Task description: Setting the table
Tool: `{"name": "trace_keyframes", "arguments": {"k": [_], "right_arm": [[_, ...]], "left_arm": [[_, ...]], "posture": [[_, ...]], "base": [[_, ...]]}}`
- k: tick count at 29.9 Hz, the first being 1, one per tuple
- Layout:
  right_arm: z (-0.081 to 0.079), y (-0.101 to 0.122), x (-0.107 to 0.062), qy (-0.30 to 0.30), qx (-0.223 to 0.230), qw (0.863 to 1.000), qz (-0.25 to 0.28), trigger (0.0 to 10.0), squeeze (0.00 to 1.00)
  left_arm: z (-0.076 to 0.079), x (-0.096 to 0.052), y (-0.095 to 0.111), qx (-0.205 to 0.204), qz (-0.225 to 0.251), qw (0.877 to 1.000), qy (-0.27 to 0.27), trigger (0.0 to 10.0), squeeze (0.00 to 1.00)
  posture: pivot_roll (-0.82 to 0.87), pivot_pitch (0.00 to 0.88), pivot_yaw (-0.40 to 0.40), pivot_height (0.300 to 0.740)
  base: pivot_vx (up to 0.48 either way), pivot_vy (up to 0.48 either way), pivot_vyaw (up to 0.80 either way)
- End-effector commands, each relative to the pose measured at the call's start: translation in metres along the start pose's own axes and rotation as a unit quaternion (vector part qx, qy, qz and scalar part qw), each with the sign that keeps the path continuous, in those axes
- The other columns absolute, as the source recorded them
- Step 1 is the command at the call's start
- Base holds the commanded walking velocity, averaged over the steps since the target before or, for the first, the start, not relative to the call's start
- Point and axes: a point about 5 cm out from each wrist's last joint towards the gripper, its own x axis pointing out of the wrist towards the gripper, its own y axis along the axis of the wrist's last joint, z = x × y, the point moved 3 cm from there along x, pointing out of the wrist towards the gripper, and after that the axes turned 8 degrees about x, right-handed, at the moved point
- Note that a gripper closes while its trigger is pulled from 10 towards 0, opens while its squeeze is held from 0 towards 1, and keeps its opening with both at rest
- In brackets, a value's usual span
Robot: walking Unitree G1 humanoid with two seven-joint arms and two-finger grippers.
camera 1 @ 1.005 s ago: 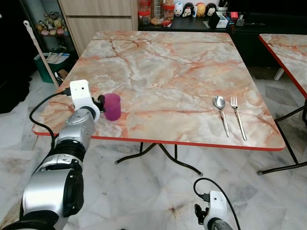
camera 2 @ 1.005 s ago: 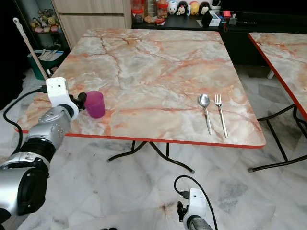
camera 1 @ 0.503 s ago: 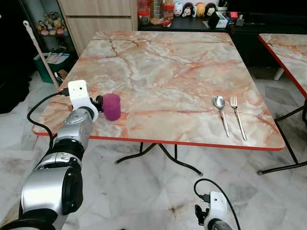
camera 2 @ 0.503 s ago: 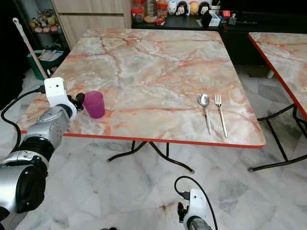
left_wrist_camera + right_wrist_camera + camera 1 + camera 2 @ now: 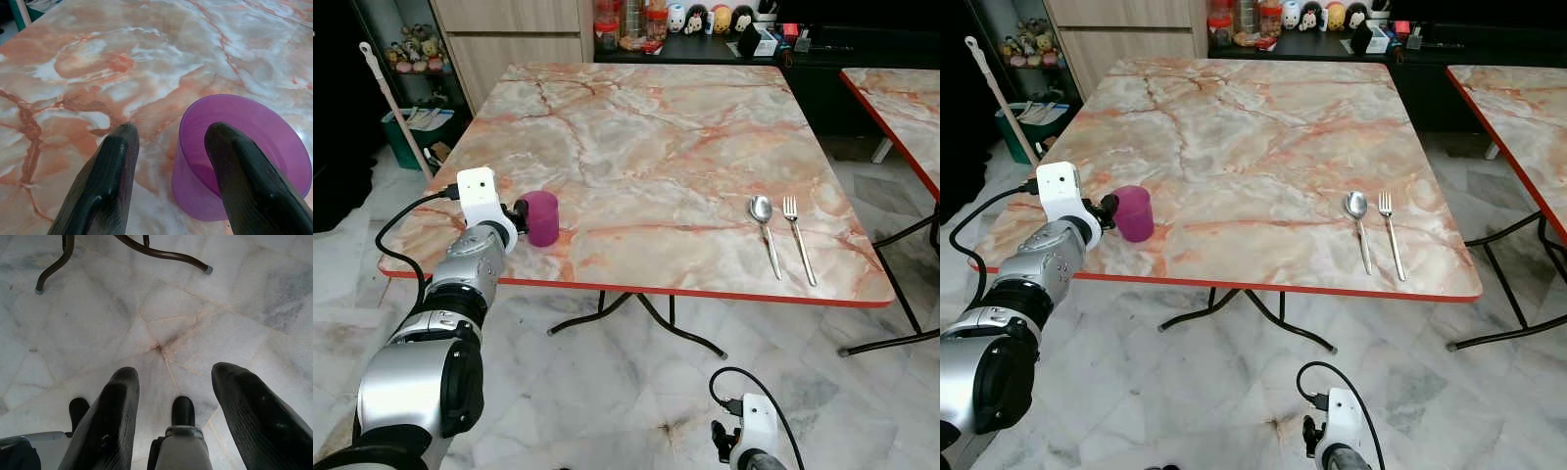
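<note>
At the near left corner of the marble table (image 5: 666, 147), the left gripper (image 5: 168, 147) straddles the purple cup's (image 5: 542, 216) rim, fingers parted; close gently to avoid tipping. Right gripper (image 5: 171, 396) hangs spread, idle.

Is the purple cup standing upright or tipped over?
Upright: the purple plastic cup stands on the marble table, mouth up, one finger of the left claw inside it.

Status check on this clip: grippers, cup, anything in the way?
Left gripper open, one finger inside the purple cup, near table edge. Right gripper open, idle over floor. Spoon, fork far right; nothing blocking.
</note>
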Motion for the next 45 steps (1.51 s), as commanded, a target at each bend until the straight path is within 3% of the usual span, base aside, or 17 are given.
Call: {"name": "trace_keyframes", "arguments": {"k": [1,16,17,18,19,20,45], "right_arm": [[0.002,-0.004,-0.001,-0.004,0.011,1.0,-0.003,10.0,0.0],[0.002,-0.004,-0.001,-0.003,0.011,1.0,-0.003,10.0,0.0],[0.0,-0.004,-0.001,-0.002,0.012,1.0,-0.004,10.0,0.0],[0.0,-0.004,-0.001,-0.002,0.012,1.0,-0.004,10.0,0.0],[0.0,-0.004,-0.001,-0.002,0.012,1.0,-0.004,10.0,0.0],[0.0,-0.004,-0.001,-0.001,0.013,1.0,-0.004,10.0,0.0],[-0.001,-0.002,0.0,-0.001,0.012,1.0,-0.003,10.0,0.0]], "left_arm": [[0.002,0.001,0.0,0.006,-0.008,1.0,-0.004,10.0,0.0],[0.015,0.001,0.001,0.022,-0.011,0.998,-0.054,10.0,0.0],[0.016,0.001,0.002,0.028,-0.009,0.998,-0.06,5.5,0.0],[0.016,0.001,0.002,0.03,-0.008,0.998,-0.061,5.5,0.0],[0.017,0.001,0.003,0.034,-0.008,0.997,-0.063,3.3,0.0],[0.018,0.001,0.004,0.036,-0.006,0.997,-0.066,0.0,0.0],[0.019,0.001,0.007,0.044,-0.002,0.996,-0.079,0.0,0.0]], "posture": [[0.06,0.102,0.027,0.74],[0.07,0.101,0.03,0.74],[0.07,0.101,0.032,0.74],[0.07,0.101,0.032,0.74],[0.07,0.101,0.033,0.74],[0.07,0.1,0.033,0.74],[0.07,0.091,0.029,0.74]], "base": [[0.0,0.0,0.0],[0.0,0.0,0.0],[0.0,0.0,0.0],[0.0,0.0,0.0],[0.0,0.0,0.0],[0.0,0.0,0.0],[0.0,0.0,0.0]]}}
